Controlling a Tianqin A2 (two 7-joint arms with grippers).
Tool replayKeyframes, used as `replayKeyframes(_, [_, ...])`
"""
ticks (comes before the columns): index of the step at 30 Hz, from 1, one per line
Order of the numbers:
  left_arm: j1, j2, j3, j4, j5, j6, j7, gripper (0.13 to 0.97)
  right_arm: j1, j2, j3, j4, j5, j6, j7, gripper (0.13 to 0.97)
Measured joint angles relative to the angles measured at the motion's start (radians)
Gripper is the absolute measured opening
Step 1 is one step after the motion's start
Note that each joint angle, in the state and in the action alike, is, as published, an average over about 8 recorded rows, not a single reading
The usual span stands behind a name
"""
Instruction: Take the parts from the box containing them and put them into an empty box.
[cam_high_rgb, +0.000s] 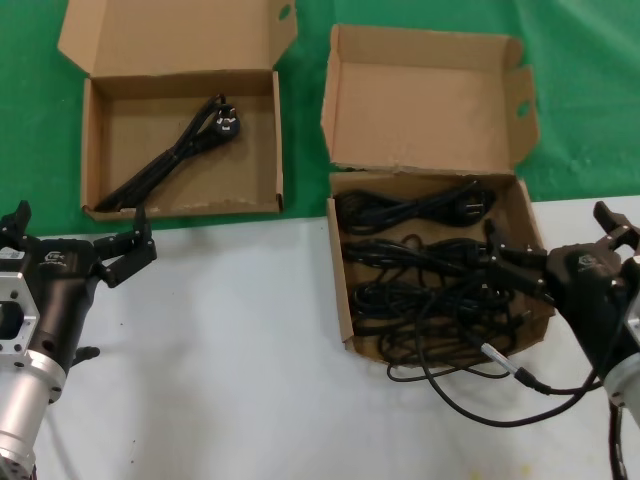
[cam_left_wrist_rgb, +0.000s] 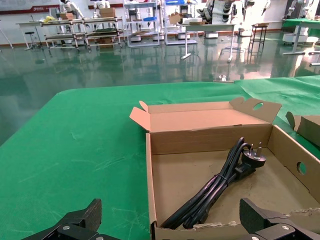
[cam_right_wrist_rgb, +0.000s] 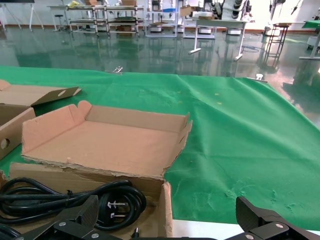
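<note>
The squarer cardboard box with the ragged hinge holds several black power cords; one cord trails over its front wall onto the white table. The wider, low box with an oval hole in its lid holds one cord. My right gripper is open and empty at the squarer box's right wall; in the right wrist view a coiled cord lies just ahead of it. My left gripper is open and empty before the wider box's front left corner; the left wrist view shows that cord.
Only the squarer box sits across the line between the green cloth and the white table. The squarer box's lid lies folded back behind it. The wider box's lid lies back on the cloth.
</note>
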Motion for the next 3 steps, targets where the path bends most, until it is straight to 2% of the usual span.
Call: replayKeyframes(3, [0.000,0.000,0.000,0.000,0.000,0.000,0.000,0.966,0.000,0.000,0.000,0.000,0.000,0.000,0.000,0.966])
